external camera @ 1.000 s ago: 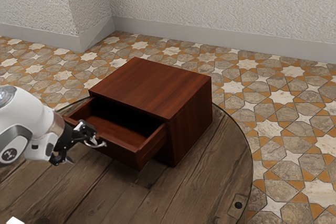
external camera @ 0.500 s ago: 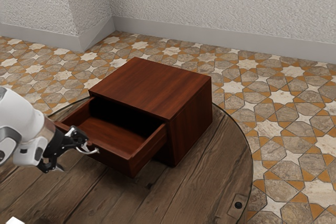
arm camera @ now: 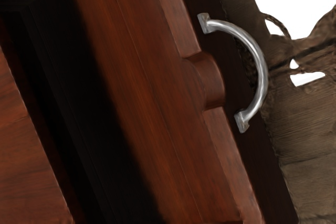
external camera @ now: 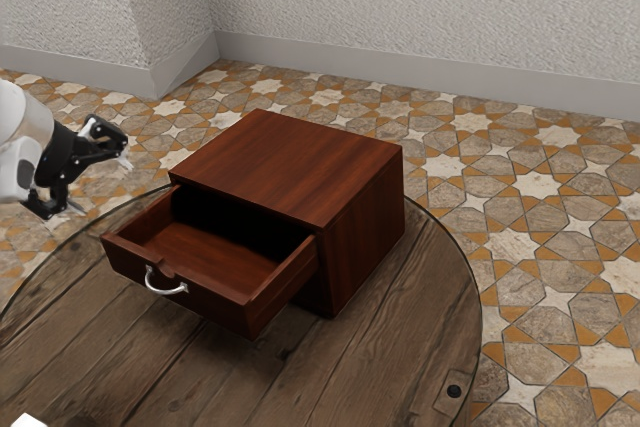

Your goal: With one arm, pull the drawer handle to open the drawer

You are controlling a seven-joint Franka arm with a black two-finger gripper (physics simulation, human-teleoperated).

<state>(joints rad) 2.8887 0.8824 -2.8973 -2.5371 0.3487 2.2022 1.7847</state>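
Note:
A dark red wooden cabinet (external camera: 300, 162) stands on the round wooden table (external camera: 380, 347). Its drawer (external camera: 255, 292) is pulled well out toward the exterior view's left, and the inside is bare. A curved silver handle (external camera: 163, 285) sits on the drawer front, with nothing holding it. My black gripper (external camera: 108, 142) hangs open and holds nothing, up and to the left of the drawer, well clear of the handle. From the hand's camera I look down on the handle (arm camera: 252, 72) and the drawer front (arm camera: 173, 103).
The table's rim (external camera: 470, 277) curves round at the exterior view's right, with tiled floor (external camera: 540, 197) beyond it. A small dark knot hole (external camera: 455, 390) marks the tabletop near the rim. Bare planks lie in front of the drawer.
The gripper pulled the drawer further out, then let go of the handle and rose up and to the left. The drawer stays open.

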